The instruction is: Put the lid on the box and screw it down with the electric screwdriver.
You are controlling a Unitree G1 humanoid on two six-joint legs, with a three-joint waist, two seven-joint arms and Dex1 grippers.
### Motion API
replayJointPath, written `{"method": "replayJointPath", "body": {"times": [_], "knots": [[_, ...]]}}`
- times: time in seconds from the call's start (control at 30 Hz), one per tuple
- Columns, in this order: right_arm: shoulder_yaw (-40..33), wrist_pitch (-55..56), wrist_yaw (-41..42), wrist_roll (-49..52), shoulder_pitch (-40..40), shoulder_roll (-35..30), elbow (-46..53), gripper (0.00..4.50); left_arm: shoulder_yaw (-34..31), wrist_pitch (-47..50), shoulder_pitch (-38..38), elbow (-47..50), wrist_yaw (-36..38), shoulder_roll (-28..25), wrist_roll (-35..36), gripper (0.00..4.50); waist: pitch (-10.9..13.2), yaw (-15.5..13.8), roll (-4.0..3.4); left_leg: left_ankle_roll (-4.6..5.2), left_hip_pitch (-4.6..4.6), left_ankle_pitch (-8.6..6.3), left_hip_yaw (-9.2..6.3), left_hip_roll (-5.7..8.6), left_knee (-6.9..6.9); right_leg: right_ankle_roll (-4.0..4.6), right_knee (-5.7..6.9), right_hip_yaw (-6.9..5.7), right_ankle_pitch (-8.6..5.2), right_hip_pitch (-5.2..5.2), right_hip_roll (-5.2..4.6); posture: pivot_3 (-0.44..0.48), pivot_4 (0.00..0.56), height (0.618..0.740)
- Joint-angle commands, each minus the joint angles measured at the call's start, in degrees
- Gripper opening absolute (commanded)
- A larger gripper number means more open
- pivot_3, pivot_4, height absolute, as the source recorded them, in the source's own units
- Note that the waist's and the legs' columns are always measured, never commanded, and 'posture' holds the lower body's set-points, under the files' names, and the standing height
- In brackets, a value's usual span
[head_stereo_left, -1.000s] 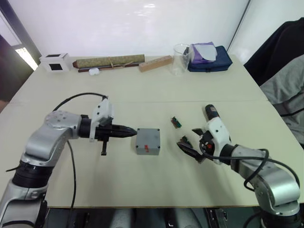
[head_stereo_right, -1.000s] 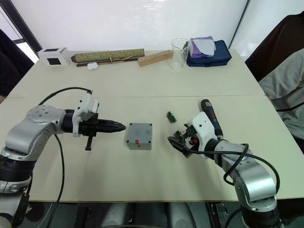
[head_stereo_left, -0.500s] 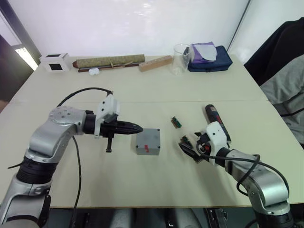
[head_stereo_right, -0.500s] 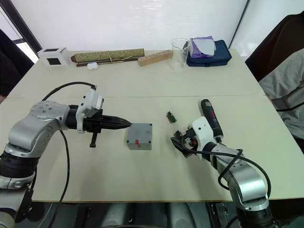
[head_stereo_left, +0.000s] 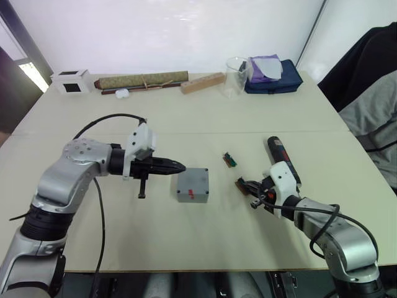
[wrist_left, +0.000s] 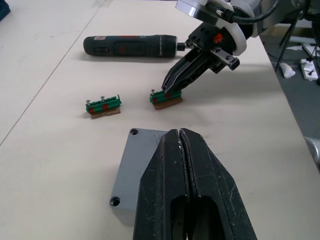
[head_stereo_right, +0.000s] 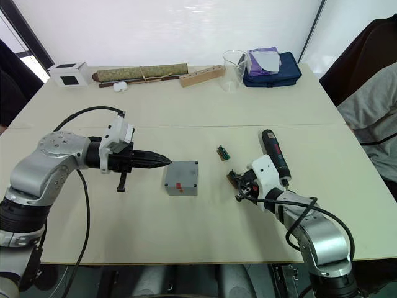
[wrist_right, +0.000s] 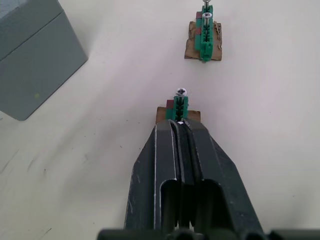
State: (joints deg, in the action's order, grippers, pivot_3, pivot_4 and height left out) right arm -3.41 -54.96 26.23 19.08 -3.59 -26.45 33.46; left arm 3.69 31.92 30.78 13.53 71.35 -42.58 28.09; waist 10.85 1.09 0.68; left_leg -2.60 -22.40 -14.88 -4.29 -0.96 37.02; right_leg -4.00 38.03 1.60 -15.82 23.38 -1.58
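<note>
The electric screwdriver (head_stereo_left: 280,160) is laid flat near the table's right edge, its long axis running toward the far edge. The lidded box (head_stereo_left: 192,184) is set mid-table. The left hand (wrist_left: 182,150) is pressed closed above it. The right hand (wrist_right: 179,125) is clamped on a green terminal block (wrist_right: 180,107); the bit's direction cannot be made out

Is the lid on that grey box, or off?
On. The box shows a closed flat top with screw holes at its corners, and a seam runs below the lid.
</note>
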Motion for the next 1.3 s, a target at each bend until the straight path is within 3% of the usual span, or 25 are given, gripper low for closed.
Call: {"method": "replayJointPath", "body": {"times": [0.03,0.37,0.53,0.67,1.0,1.3], "knots": [[-2.26,-1.56,-0.44,2.38,-1.39,-0.3,3.27,0.06,-0.21,-1.21,-0.08,0.84,0.24,-0.73,0.12,0.0,0.0,0.02,0.0,0.0,0.0,0.0,0.0,0.0,0.0,0.0,0.0,0.0,0.0,0.0,0.0,0.0,0.15,0.736],[-5.58,-10.1,-0.8,9.56,-9.66,-2.36,10.08,0.06,-1.42,-2.98,-1.32,-0.13,0.32,-2.93,-1.31,0.0,0.04,0.07,-0.03,0.0,0.0,0.0,-0.01,0.0,-0.01,0.0,-0.01,0.0,0.0,0.0,0.01,0.0,0.15,0.736],[2.61,-10.93,-2.98,9.92,-21.76,3.05,3.88,0.06,-1.48,-6.35,-1.64,-5.06,-0.51,-3.83,-4.42,0.0,0.07,0.51,-0.06,0.0,0.02,0.0,-0.02,-0.02,-0.03,0.02,0.01,0.0,0.0,0.04,0.04,0.0,0.15,0.736],[7.76,-11.38,-3.22,9.27,-26.95,4.81,-0.85,0.06,-1.27,-7.69,-2.08,-6.71,-1.03,-3.52,-5.04,0.0,0.09,0.77,-0.07,0.0,-0.05,0.0,-0.06,-0.01,-0.05,0.02,0.01,-0.05,0.0,0.06,0.01,0.0,0.15,0.736],[14.31,-9.25,-0.49,7.88,-27.01,1.23,-3.91,0.06,-1.29,-8.07,-4.34,-4.66,-3.73,-2.85,-4.9,0.0,0.1,1.09,-0.07,0.0,-0.12,0.0,-0.06,0.01,-0.05,0.0,-0.02,-0.06,0.01,0.11,-0.05,0.0,0.15,0.736],[14.95,-6.89,-0.34,6.34,-27.23,1.25,-6.19,0.06,-0.85,-7.59,-4.23,-3.87,-4.15,-2.5,-4.57,0.0,0.1,1.39,-0.07,0.0,-0.12,0.0,-0.06,0.01,-0.05,0.0,-0.02,-0.05,0.01,0.11,-0.04,0.0,0.15,0.736]]}}
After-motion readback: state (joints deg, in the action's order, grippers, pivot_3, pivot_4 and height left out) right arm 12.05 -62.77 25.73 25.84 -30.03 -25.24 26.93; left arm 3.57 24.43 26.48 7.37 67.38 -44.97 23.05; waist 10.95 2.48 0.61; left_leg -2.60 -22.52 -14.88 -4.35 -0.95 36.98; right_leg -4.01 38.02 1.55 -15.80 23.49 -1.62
